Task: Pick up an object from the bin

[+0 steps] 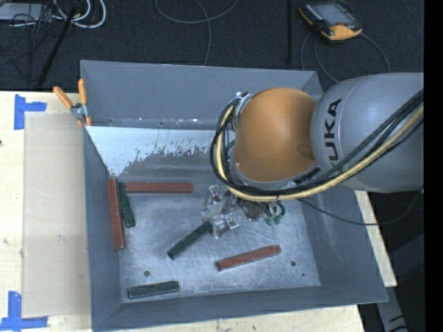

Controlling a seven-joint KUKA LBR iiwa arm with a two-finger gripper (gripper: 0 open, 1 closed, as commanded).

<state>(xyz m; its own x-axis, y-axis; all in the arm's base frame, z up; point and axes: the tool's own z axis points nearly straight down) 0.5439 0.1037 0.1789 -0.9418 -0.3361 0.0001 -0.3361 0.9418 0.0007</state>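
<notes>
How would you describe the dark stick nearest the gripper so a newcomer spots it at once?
In the grey bin, look near the middle, below the orange wrist cover where the gripper hangs. A dark green stick runs down and left from it. Of the dark green sticks it alone lies slanted; the short stick lies near the left wall, the front stick the near wall.

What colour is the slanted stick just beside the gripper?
The stick is dark green; the camera view shows it.
</notes>
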